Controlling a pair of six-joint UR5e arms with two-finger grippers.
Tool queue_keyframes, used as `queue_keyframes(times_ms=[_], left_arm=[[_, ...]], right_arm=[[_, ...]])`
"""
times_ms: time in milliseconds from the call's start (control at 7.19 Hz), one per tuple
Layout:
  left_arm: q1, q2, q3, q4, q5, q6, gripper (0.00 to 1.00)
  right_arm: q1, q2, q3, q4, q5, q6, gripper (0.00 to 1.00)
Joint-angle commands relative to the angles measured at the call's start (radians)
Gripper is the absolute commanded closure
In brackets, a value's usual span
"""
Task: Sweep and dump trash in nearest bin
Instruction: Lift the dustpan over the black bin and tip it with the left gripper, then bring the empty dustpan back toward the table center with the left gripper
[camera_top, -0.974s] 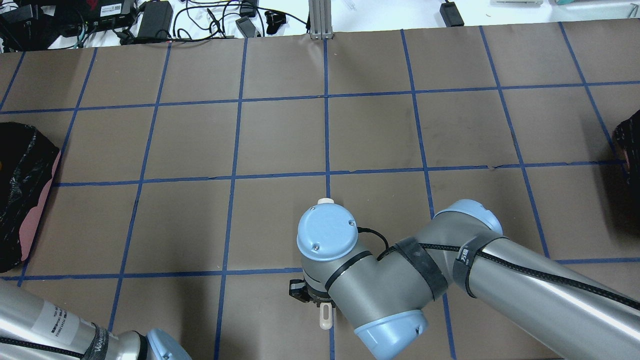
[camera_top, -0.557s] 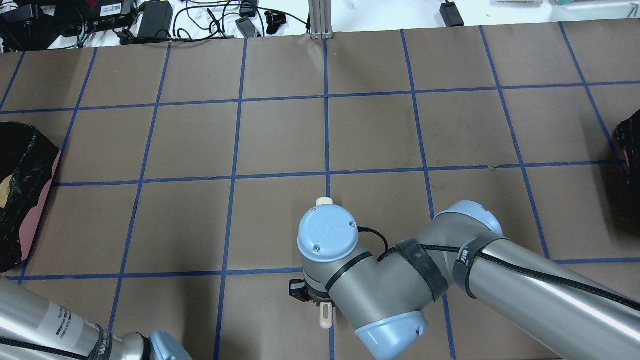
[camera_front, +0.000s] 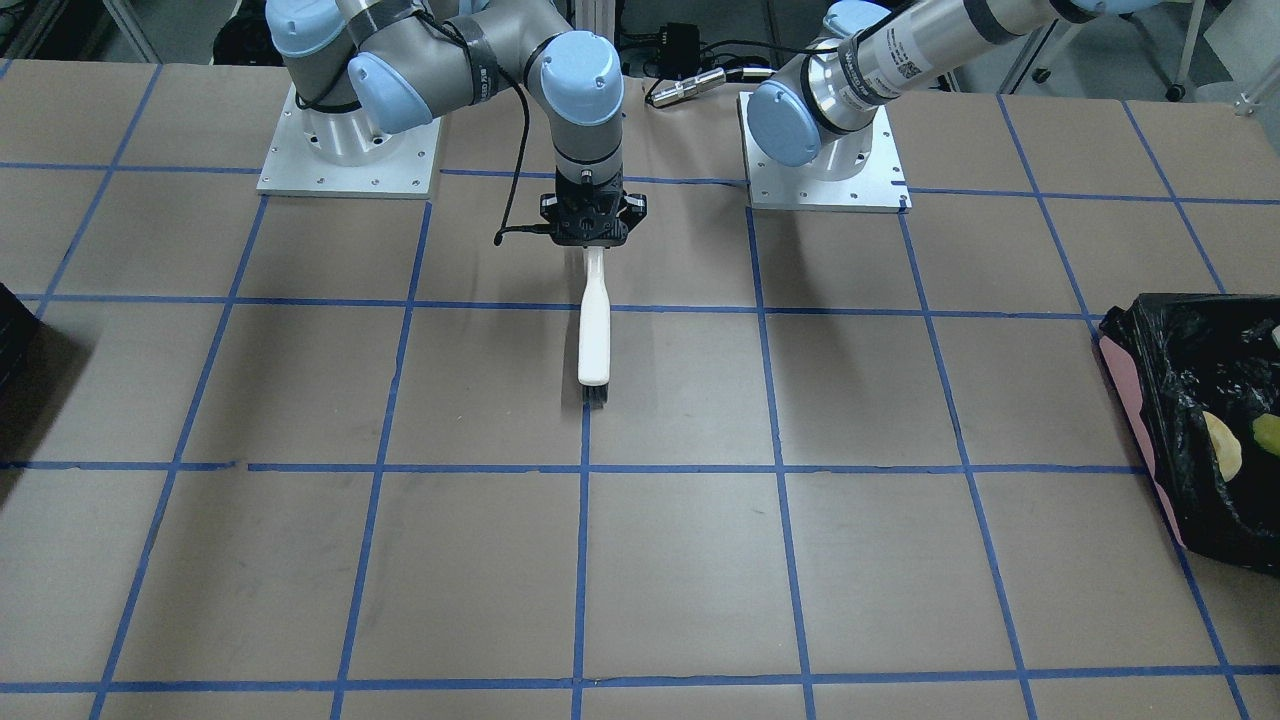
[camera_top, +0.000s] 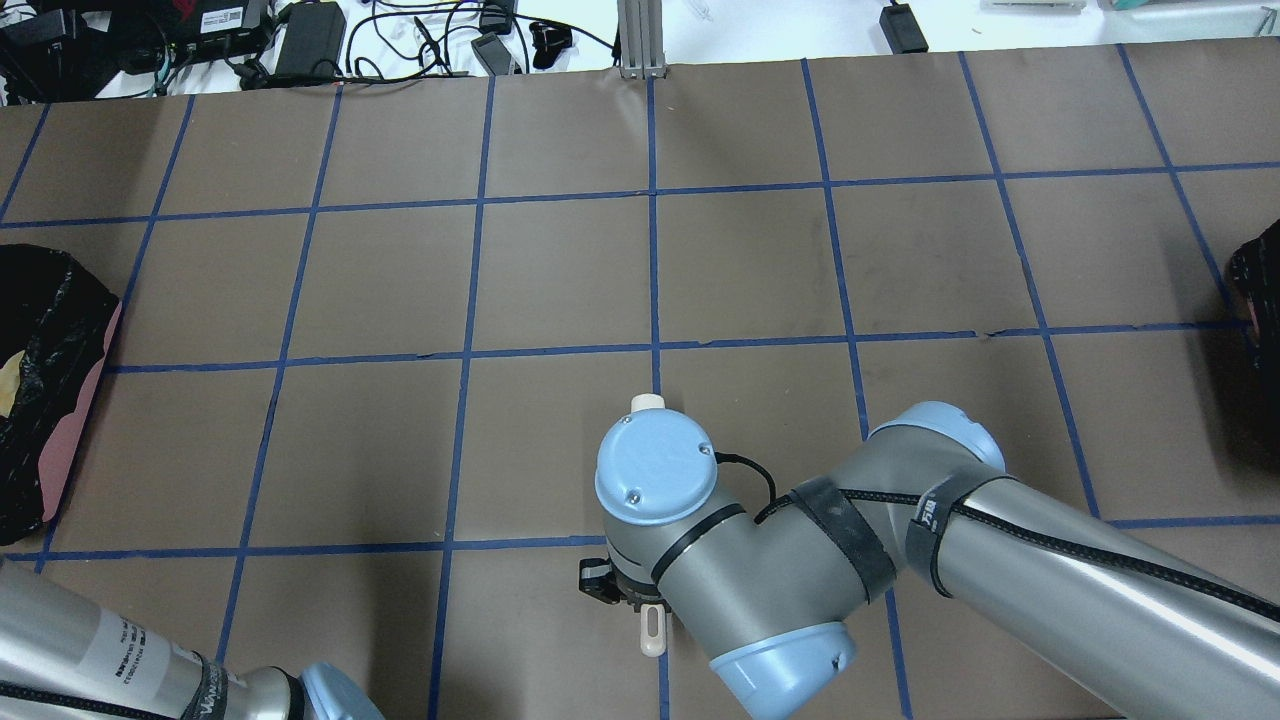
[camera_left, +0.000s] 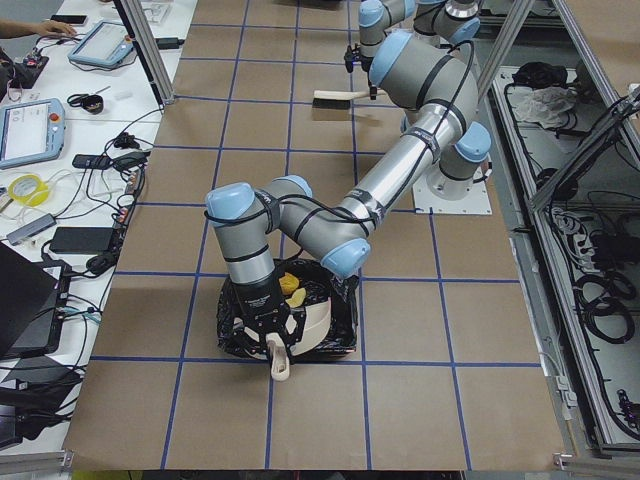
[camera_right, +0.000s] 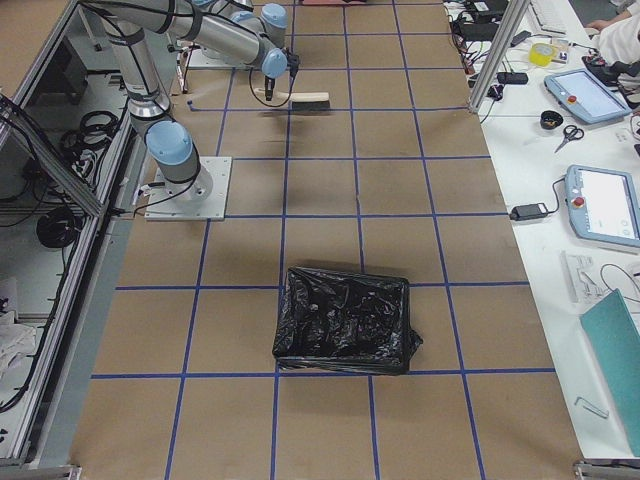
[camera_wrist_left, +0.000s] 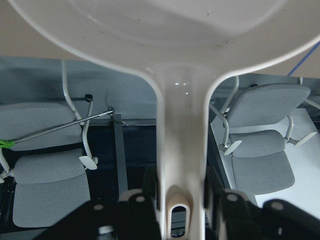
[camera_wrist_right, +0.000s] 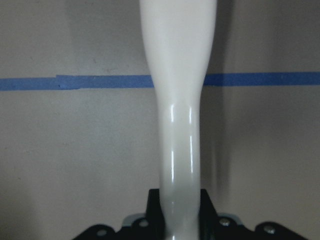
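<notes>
Front-facing view: at the table's (camera_front: 700, 560) end on the robot's left stands the pink-sided bin (camera_front: 1138, 420), lined with crinkled black plastic, its long side running toward and away from the robot. Inside lie a pale beige piece (camera_front: 1222, 446), elongated and lying roughly along the bin's length, and a yellow piece (camera_front: 1268, 432) just beside it. Mid-table, the right gripper (camera_front: 593, 238) is clamped on a white-handled brush (camera_front: 594, 330), which lies along a blue tape line (camera_front: 582, 560) with its dark bristles at the end away from the robot. Overhead view: the bin (camera_top: 75, 420) sits at the frame's left edge with a pale scrap showing in the liner. The right arm's wrist hides most of the brush (camera_top: 651, 633), so only its two ends show. Exterior left view: the left gripper (camera_left: 274, 340) holds a white dustpan (camera_left: 318, 322) tilted over the bin (camera_left: 235, 335), its handle pointing out past the near rim. The yellow piece (camera_left: 292, 288) lies in the liner beside the pan. Exterior right view: a second black-bagged container (camera_right: 345, 320) stands at the table's near end, and what is inside it cannot be made out. Left wrist view: the fingers (camera_wrist_left: 145, 192) press both sides of the dustpan's (camera_wrist_left: 181, 150) handle. Right wrist view: the brush's (camera_wrist_right: 180, 125) glossy handle rises from the closed jaws across the tape.
</notes>
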Motion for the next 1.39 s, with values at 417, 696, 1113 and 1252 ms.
queue_keyframes(times_ms=[417,696,1113,1252], left_arm=[[-0.207,0.169,0.001,-0.272,-0.09,-0.383,1.0],[-0.284,0.203,-0.003,-0.41,-0.189,-0.66,1.0],[-0.425,0.199,-0.011,-0.619,-0.351,-1.154,1.0],[-0.494,0.203,-0.031,-0.635,-0.404,-1.277,1.0]], right_arm=[[-0.002,0.0,-0.001,0.001,-0.004,-0.015,0.99],[-0.002,0.0,-0.002,0.001,-0.072,-0.018,0.79],[-0.002,0.0,-0.002,-0.001,-0.06,-0.001,0.61],[-0.005,0.0,-0.002,-0.001,-0.059,-0.002,0.59]])
